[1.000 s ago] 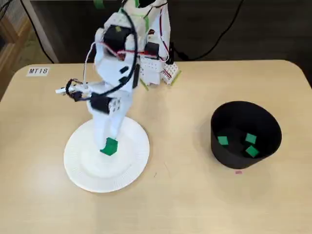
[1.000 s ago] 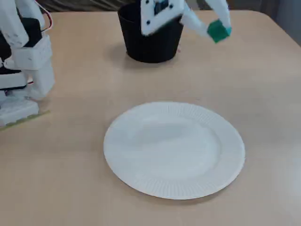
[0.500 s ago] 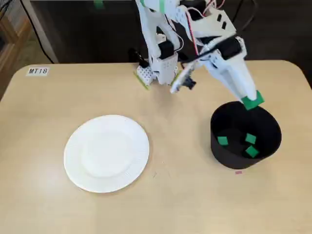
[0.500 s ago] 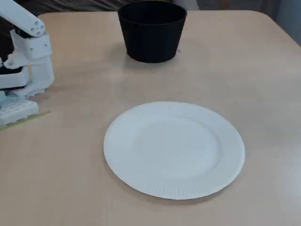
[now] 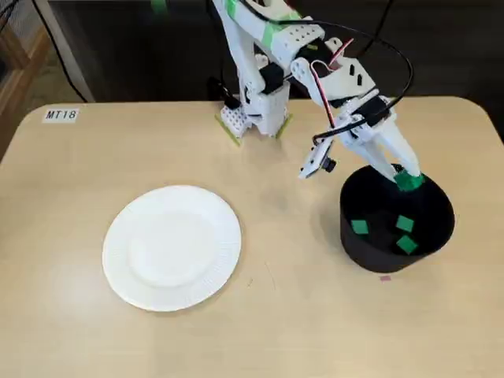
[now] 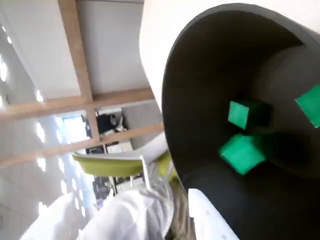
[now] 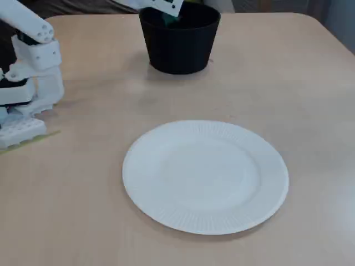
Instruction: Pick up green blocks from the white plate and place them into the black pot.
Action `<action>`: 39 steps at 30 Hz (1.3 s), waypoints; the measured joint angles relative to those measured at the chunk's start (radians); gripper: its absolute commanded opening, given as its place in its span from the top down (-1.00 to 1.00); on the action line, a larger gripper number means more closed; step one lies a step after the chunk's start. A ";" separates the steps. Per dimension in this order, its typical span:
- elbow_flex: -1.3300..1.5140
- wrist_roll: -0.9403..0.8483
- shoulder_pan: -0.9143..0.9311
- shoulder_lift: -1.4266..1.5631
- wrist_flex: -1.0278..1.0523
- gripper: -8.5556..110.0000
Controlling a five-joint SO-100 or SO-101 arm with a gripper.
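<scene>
From my end the table (image 5: 79,315) shows as a pale beige with a faint wood tone. The plate (image 5: 172,247) is plain white, its rim finely ribbed all the way round. The pot (image 5: 370,256) is matt black, inside and out. Three green blocks (image 5: 360,227) stand out against its dark floor, and a fourth block (image 5: 409,183) at the white gripper (image 5: 405,176) is the same bright green. The arm (image 5: 252,47) is white, with green tape strips, red and black wires and black motor bodies. A white label (image 5: 61,115) carries dark lettering, and a small pink mark (image 5: 385,277) lies by the pot.
</scene>
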 measured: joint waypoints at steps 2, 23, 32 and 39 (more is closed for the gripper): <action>0.000 -0.003 0.003 0.000 0.009 0.21; -0.324 -0.075 0.649 0.388 0.753 0.90; -0.057 -0.052 0.658 0.798 0.899 0.90; 0.192 -0.083 0.643 0.945 0.936 0.90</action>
